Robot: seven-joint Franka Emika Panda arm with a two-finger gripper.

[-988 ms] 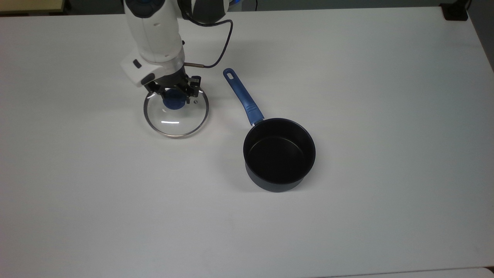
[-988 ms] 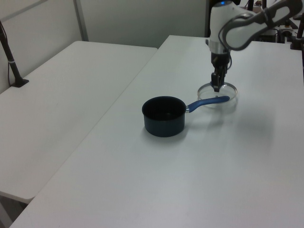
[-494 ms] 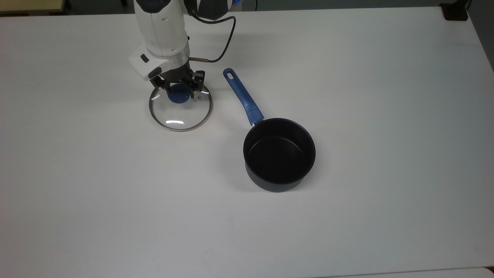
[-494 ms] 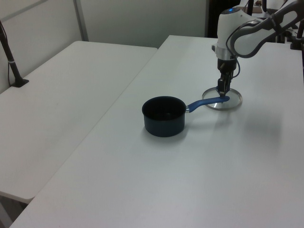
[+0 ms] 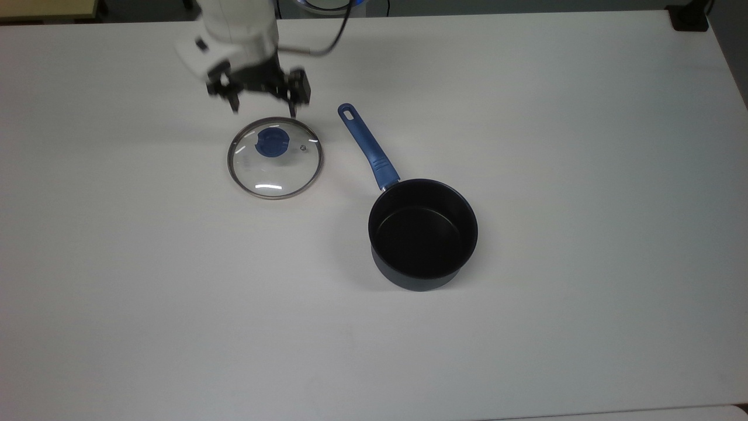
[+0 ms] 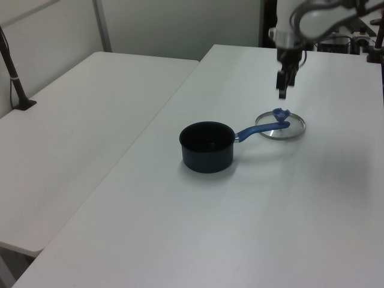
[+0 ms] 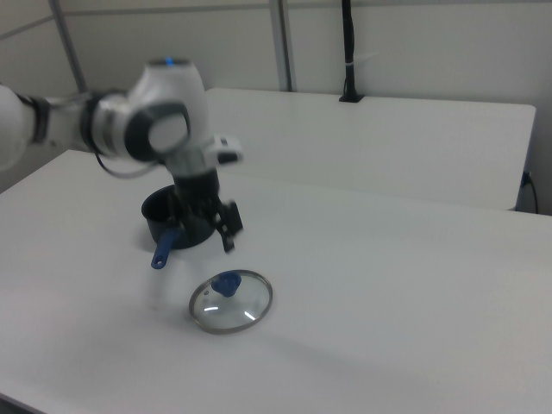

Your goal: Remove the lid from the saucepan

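Jaws lifted off lid [image 5: 274, 158], now spread wide, empty; lid flat on tabletop [image 5: 526, 117] below jaws; lettering unreadable.

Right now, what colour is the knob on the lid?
Blue. The knob on the lid shows best in the top view.

1. No writing, brand, number or sign can be read in any of the three views.
2. The lid [image 5: 274, 158] shows only white glints on its glass in the top view; no letters can be made out there.
3. The saucepan [image 5: 422, 234] carries no legible mark on its wall or handle.
4. The white arm housing above the gripper [image 5: 263, 108] shows dark spots in the top view, too small to read as text.
5. The desk [image 5: 526, 117] is plain white, with no label.
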